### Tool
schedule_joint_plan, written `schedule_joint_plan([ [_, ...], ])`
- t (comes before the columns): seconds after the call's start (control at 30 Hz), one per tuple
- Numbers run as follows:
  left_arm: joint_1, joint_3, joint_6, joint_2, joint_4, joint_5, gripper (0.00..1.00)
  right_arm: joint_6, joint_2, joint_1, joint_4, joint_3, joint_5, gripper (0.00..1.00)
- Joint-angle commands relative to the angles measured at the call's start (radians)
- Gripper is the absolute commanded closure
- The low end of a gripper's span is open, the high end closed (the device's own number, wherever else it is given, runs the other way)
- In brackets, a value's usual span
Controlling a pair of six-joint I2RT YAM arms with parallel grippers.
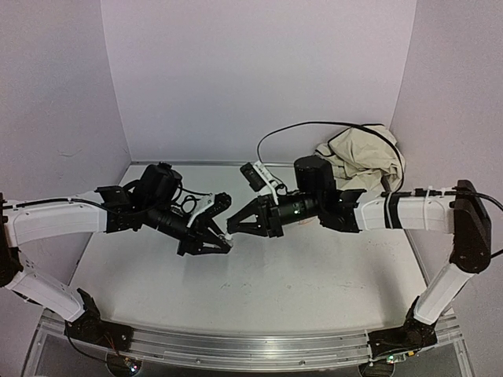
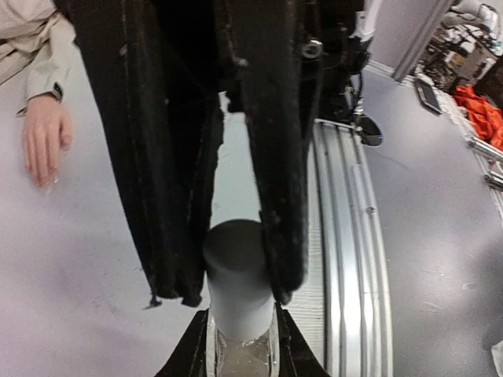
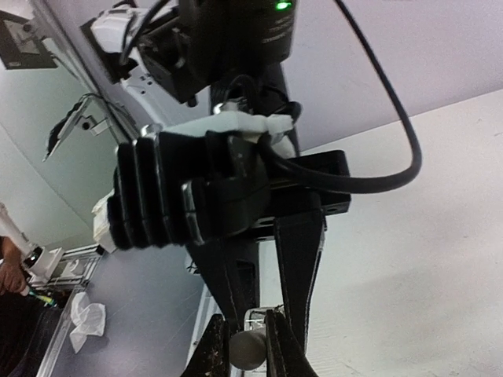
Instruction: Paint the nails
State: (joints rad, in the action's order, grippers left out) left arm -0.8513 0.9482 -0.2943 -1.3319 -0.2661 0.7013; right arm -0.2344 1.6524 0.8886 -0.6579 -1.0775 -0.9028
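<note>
Two grippers met over the tabletop (image 1: 314,290). Left gripper (image 1: 223,243): jaws clamped the small bottle (image 2: 240,353), steadying it. Right gripper (image 1: 233,228): jaws closed around its grey cap (image 2: 236,271), probably to unscrew it. Mannequin hand (image 2: 43,133) lay flat, well apart, nails (image 2: 39,179) not yet reached.

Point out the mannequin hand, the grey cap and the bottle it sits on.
mannequin hand (image 2: 43,135): left wrist view, middle of the hand.
grey cap (image 2: 236,275): left wrist view, its side wall.
bottle (image 2: 240,357): left wrist view, clear body below the cap.
</note>
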Motion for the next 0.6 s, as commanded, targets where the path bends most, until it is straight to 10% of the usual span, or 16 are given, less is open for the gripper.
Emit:
schedule_joint_plan([
  [0.0, 0.032, 0.014, 0.043, 0.067, 0.144, -0.246, 1.0, -0.047, 0.069, 0.066, 0.056, -0.043, 0.236, 1.0],
  [0.27, 0.062, -0.074, 0.085, 0.164, 0.26, -0.49, 1.0, -0.377, 0.192, 0.262, 0.066, -0.094, 1.041, 1.0],
  [0.57, 0.063, -0.091, 0.08, 0.183, 0.291, -0.528, 1.0, -0.435, 0.241, 0.309, 0.123, -0.219, 1.122, 1.0],
])
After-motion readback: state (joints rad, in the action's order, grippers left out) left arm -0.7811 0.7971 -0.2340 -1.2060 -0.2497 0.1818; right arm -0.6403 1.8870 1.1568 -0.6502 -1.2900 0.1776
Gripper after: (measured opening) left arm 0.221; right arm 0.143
